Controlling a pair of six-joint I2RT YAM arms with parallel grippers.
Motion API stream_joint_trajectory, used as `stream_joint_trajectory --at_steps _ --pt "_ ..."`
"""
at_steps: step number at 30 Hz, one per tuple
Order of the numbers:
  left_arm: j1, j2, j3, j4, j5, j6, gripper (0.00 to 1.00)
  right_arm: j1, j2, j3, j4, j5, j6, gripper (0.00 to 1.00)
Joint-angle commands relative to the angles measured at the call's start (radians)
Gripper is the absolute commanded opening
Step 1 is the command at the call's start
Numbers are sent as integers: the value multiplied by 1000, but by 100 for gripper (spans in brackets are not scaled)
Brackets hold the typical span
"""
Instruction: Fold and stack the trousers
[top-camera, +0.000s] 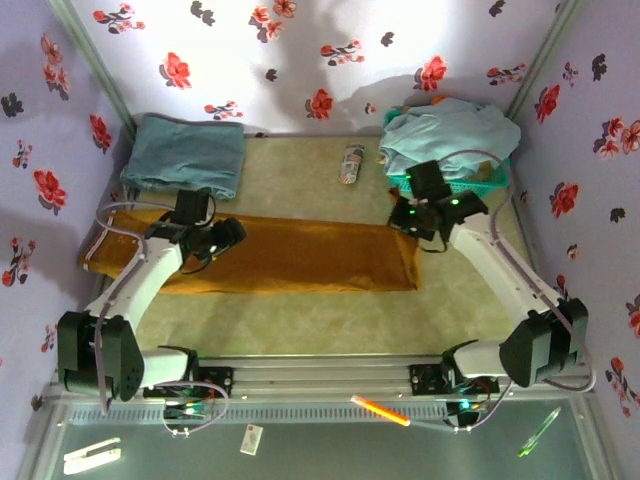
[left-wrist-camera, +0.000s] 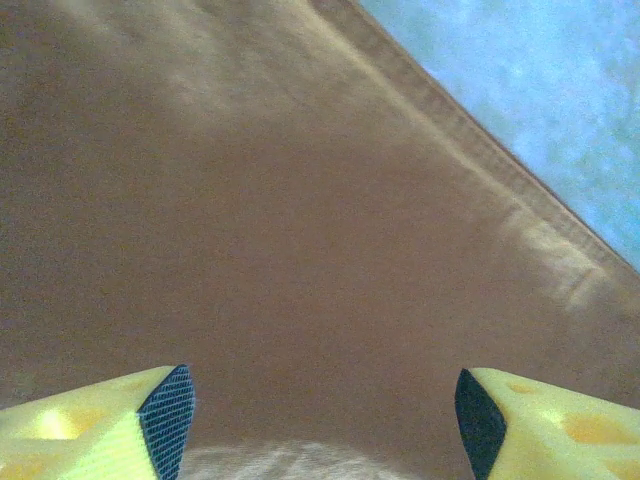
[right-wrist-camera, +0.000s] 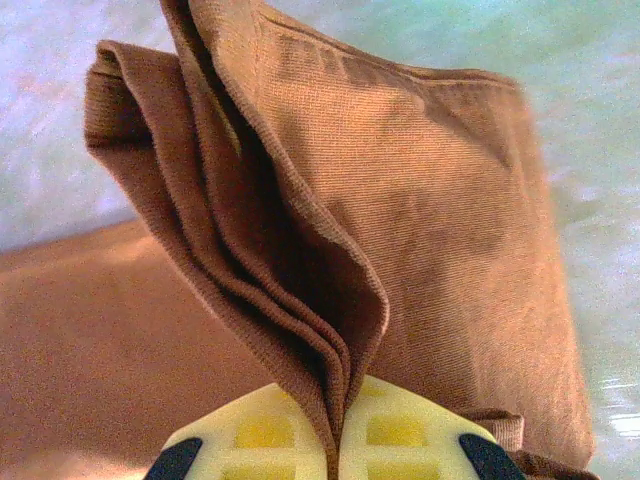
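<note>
Teal garment (top-camera: 185, 152), aqua garment (top-camera: 445, 135), green basket (top-camera: 487, 178)

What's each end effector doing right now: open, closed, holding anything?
Left end effector: open above the trousers, gripping nothing.
Right end effector: closed on a bunched fold of the trousers.

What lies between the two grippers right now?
In the top view, a flat stretch of the trousers with nothing on it, running from the open left gripper to the right gripper shut on their end.

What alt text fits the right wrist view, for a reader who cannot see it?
The right gripper is shut on a folded edge of the trousers, several layers pinched between its yellow fingers. Pale table shows behind the raised cloth.
</note>
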Motion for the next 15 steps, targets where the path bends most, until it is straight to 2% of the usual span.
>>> stream_joint_trajectory --at_steps 1,7,15 --pt "33 -48 -32 -43 -52 -18 73 141 69 74 54 78 147 0" --pt "42 -48 -54 -65 -99 -31 74 342 265 262 133 90 240 0" --pt "49 13 -133 38 -118 -48 74 450 438 405 226 91 358 0"
